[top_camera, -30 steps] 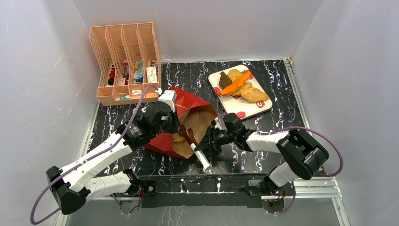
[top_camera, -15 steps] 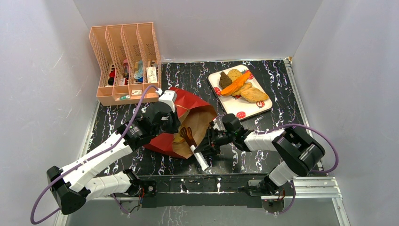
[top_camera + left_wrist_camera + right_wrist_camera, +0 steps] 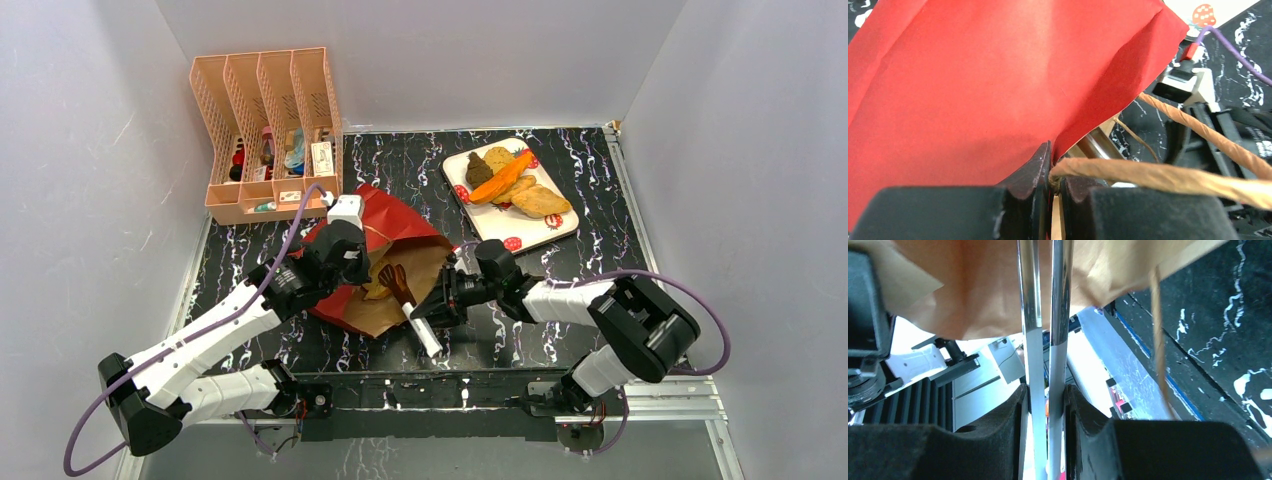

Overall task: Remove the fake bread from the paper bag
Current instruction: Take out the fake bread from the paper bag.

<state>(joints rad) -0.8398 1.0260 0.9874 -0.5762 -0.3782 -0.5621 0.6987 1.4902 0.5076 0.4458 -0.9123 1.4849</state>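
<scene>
**One yellow piece by the tong tips, not yet out of the bag**

From above, the glossy red paper bag (image 3: 400,225) lies on its side on the black marbled tabletop (image 3: 400,160), mouth toward the right arm. The right end effector (image 3: 428,308) has squeezed the metal tongs with white handles (image 3: 428,338) shut within the past second. Their dark brown tips are now beside a yellow toy bread piece (image 3: 395,282), which rests on the kraft lining. Several more pieces sit on the white strawberry-print plate (image 3: 535,230), well apart.

Left wrist view: the left end effector (image 3: 1054,172) is pinched almost fully closed on the bag's tan cord handle (image 3: 1158,177) at the red lip, holding the mouth up.

Right wrist view: both pads (image 3: 998,430) press the tong arms nearly parallel. The grab is not made yet; gripping the piece and drawing it out is what remains.
</scene>
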